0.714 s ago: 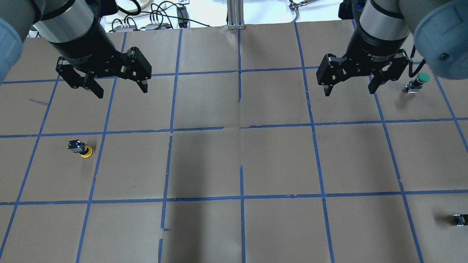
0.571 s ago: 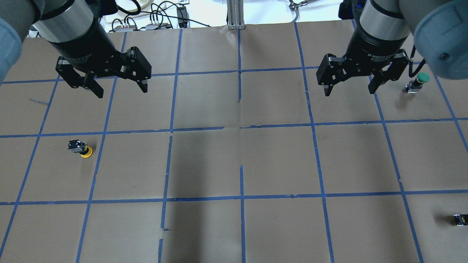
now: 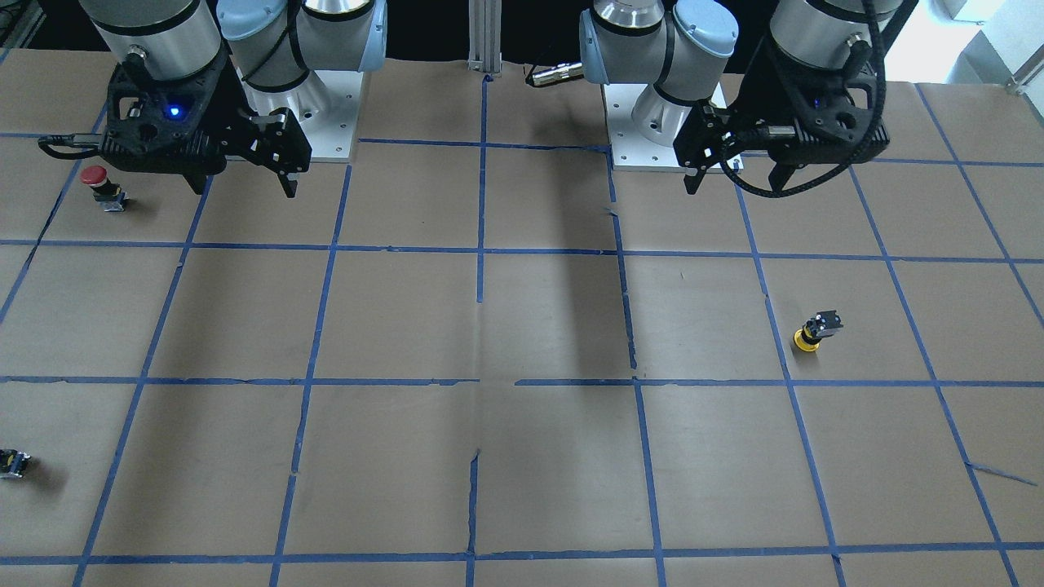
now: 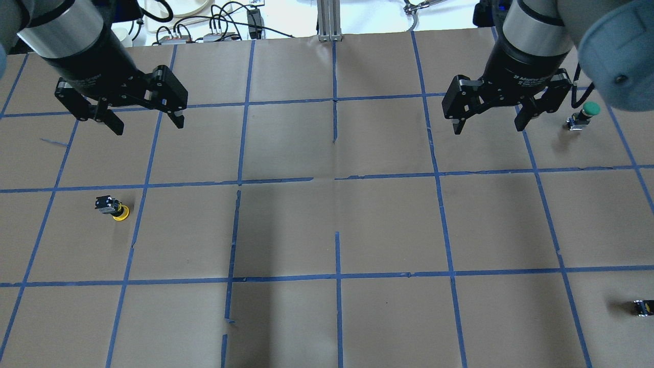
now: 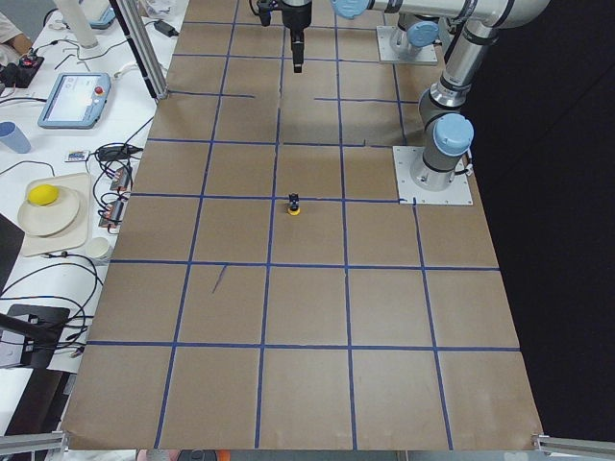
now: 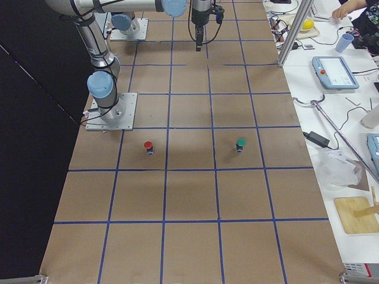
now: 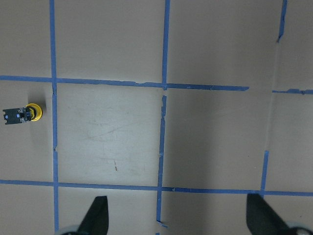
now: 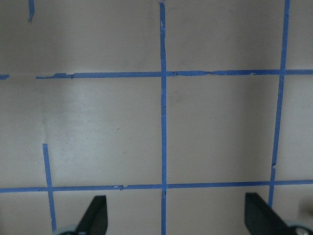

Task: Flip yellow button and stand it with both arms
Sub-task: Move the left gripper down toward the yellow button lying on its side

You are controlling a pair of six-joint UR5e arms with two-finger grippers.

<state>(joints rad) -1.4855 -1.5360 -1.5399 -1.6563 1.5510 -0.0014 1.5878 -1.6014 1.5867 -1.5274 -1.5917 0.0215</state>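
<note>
Both my hands hang wide open over the table (image 4: 388, 225): left gripper (image 4: 148, 126) and right gripper (image 4: 489, 129). The yellow button (image 4: 113, 208) lies on its side on the left half, midway between my edge and the far edge, well apart from both. A green button (image 4: 585, 115) sits near my right gripper, and a red button (image 3: 99, 183) sits nearer my edge. Brown paper (image 4: 286, 143) gridded with blue tape (image 4: 337, 255) covers everything, and cables (image 4: 219, 20) lie past the far edge.
</note>
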